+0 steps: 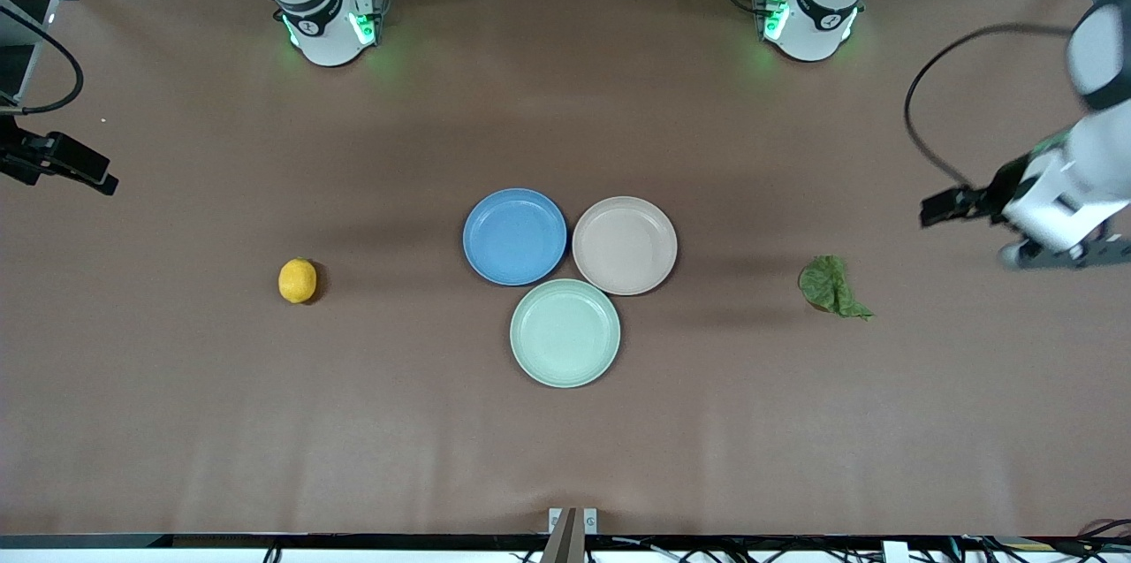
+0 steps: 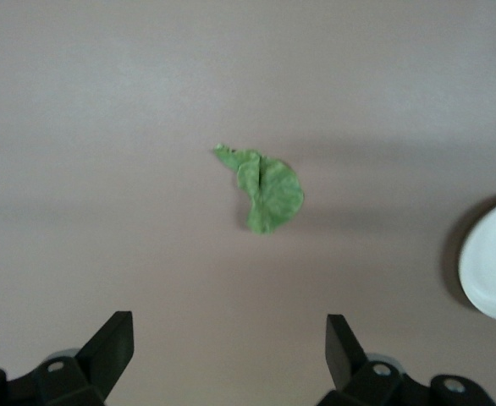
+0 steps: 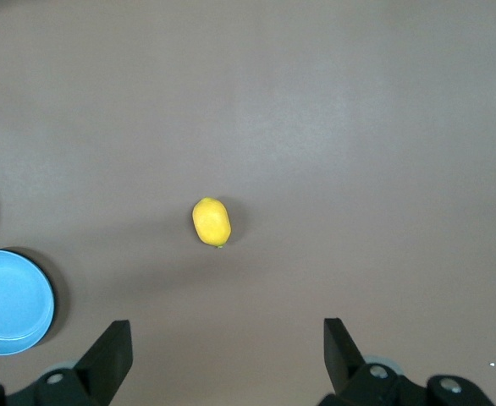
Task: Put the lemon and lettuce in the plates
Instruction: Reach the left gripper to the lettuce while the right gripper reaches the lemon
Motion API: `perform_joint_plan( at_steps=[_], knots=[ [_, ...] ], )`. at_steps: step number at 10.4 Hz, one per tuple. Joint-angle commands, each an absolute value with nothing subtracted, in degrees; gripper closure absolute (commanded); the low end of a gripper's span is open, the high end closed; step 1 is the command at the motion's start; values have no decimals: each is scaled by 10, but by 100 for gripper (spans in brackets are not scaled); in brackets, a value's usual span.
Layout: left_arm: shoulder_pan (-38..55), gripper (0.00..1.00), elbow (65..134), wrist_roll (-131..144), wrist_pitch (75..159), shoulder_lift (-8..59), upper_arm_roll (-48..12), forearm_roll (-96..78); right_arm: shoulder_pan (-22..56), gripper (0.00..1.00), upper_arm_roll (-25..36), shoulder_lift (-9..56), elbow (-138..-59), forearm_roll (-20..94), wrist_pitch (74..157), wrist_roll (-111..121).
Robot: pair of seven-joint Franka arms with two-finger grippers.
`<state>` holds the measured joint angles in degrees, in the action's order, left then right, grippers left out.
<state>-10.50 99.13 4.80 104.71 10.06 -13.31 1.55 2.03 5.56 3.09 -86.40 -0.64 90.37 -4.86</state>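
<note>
Both end effectors hang high with fingers spread, holding nothing: the left end effector [image 2: 229,351] over the surface's left-arm edge, the right end effector [image 3: 228,355] over its right-arm edge. The lettuce [image 1: 831,285], probably limp and light, wants a pinch at its bunched middle. The lemon [image 1: 298,280], firm and apt to roll, wants gripping across its narrow waist. The blue plate [image 1: 514,236] and beige plate [image 1: 625,245] sit mid-surface.

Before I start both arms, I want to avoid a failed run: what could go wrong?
The lemon is oval and may roll from a closing tool. The lettuce lies flat, so fingers may miss it. The blue plate, beige plate and mint plate touch, so a drop could land wrongly.
</note>
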Motion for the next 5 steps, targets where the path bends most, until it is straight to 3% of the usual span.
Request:
perform_joint_plan(
  at_steps=[1, 5],
  knots=[
    [-102, 0, 1104, 59, 1189, 113, -134, 34, 16, 0, 52, 48, -852, -4, 894, -63],
    [-98, 0, 1098, 96, 1242, 231, -134, 87, 15, 0, 52, 72, -853, -3, 895, -59]
  ],
)
